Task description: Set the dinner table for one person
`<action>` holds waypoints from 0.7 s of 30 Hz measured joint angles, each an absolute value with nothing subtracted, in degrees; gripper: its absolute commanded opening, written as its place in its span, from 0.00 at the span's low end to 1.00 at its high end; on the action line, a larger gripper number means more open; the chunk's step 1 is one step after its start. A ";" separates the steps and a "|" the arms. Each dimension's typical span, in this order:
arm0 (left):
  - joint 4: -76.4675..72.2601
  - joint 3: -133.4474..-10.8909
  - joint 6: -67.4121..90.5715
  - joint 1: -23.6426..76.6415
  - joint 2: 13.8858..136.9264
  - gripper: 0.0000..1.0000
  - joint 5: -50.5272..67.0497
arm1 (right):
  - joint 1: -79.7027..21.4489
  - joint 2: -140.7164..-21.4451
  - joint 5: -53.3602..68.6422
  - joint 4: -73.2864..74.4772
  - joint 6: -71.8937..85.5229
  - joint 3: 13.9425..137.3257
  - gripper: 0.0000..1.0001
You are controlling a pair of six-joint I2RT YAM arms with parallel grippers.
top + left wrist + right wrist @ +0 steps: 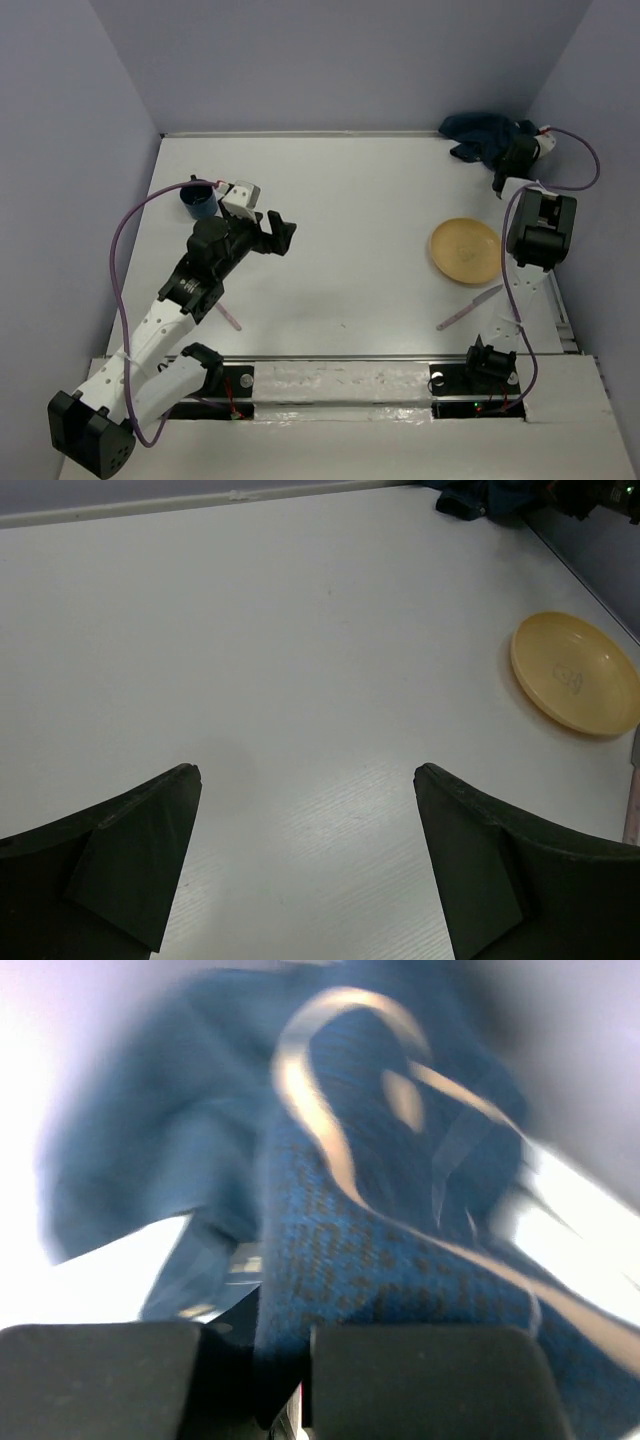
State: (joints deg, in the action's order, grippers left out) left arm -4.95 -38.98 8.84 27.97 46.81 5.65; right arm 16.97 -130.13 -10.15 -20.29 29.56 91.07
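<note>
The white dinner table (350, 210) fills the top view. A yellow plate (466, 250) lies at its right and also shows in the left wrist view (578, 672). A navy blue cloth (474, 131) is bunched in the far right corner. My right gripper (503, 152) is at the cloth; in the right wrist view a fold of the cloth (380, 1230) is pinched in my right gripper (285, 1380). My left gripper (282, 233) is open and empty over bare table left of centre, its fingers (130, 850) wide apart.
A dark blue cup (197, 201) stands at the far left behind the left arm. One pink utensil (470, 308) lies near the plate's front, another (231, 317) beside the left arm. A metal rail (340, 358) runs along the near edge. Walls close in on three sides.
</note>
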 measured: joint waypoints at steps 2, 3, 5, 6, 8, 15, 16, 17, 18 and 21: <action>-4.95 -38.98 8.86 27.55 46.81 0.99 5.69 | 14.63 -128.55 -7.46 -21.06 28.03 91.37 0.00; -4.95 -38.98 8.88 27.35 46.81 0.99 5.65 | 13.32 -127.92 -6.20 -21.30 27.46 92.12 0.00; -4.93 -38.98 9.02 26.94 46.76 0.99 5.30 | 9.32 -126.15 -2.81 -21.23 26.00 95.20 0.00; -4.93 -39.00 9.06 26.76 46.72 0.99 5.10 | 7.25 -125.25 -0.82 -21.06 25.47 97.43 0.00; -4.91 -39.00 9.28 26.17 46.54 0.99 4.27 | 2.96 -123.33 2.98 -21.23 25.34 102.13 0.00; -4.86 -39.03 11.09 23.94 44.42 0.99 2.11 | -6.17 -114.28 16.05 -23.51 28.86 111.42 0.00; -4.84 -39.03 11.40 23.75 44.10 0.99 1.34 | -6.39 -112.90 17.78 -24.53 29.95 111.04 0.00; -4.84 -39.03 11.68 23.49 43.77 0.99 0.91 | -6.50 -110.67 19.57 -26.35 31.00 109.12 0.00; -4.82 -39.07 12.16 23.29 43.38 0.98 0.10 | -6.63 -107.53 21.78 -28.67 32.42 105.60 0.00; -4.56 -39.42 13.85 22.35 42.68 0.98 -1.67 | -7.81 -99.46 25.21 -33.71 34.52 93.43 0.00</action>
State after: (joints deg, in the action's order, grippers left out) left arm -4.56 -39.42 13.85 22.35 42.68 -1.67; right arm -7.81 -99.46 25.21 -33.71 34.52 93.43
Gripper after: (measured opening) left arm 0.988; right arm 0.012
